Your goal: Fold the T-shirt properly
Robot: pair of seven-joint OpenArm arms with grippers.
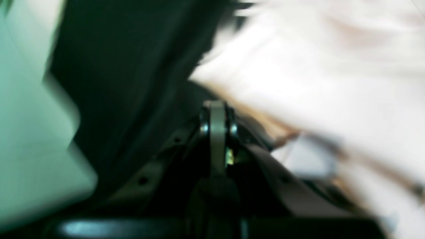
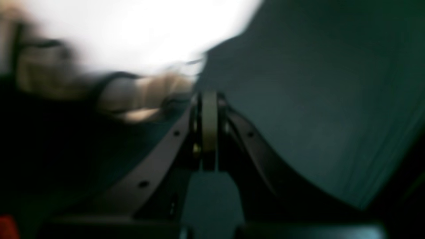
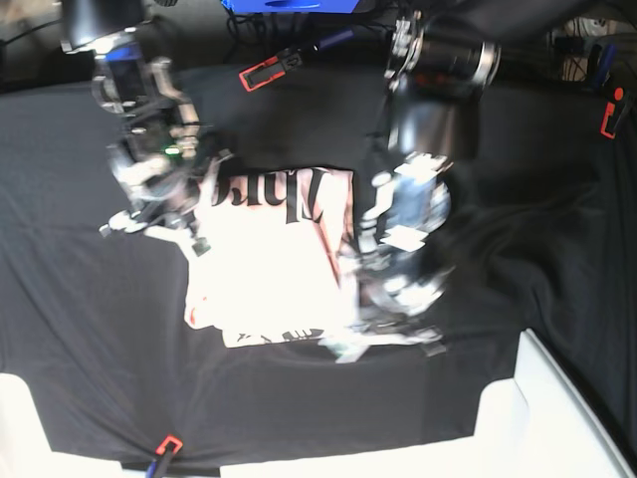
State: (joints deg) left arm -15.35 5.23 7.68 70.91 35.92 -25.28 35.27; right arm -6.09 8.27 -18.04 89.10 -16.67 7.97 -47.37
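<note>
The pale pink T-shirt (image 3: 269,269) lies partly folded in the middle of the black table cloth (image 3: 518,229), with black lettering showing at its far edge. My left gripper (image 3: 348,349) is at the shirt's near right corner. My right gripper (image 3: 189,239) is at its far left edge. Both wrist views are blurred by motion. In the left wrist view the left gripper (image 1: 217,106) has its jaws together, and the pale T-shirt (image 1: 315,66) runs up to its tip. The right gripper (image 2: 209,96) is likewise shut, with the T-shirt (image 2: 139,33) reaching it.
White bins stand at the near right corner (image 3: 557,408) and near left corner (image 3: 20,418). Red-marked tools lie at the back (image 3: 264,72) and far right (image 3: 610,112); another red item (image 3: 167,445) sits at the front edge. The cloth is wrinkled on the right.
</note>
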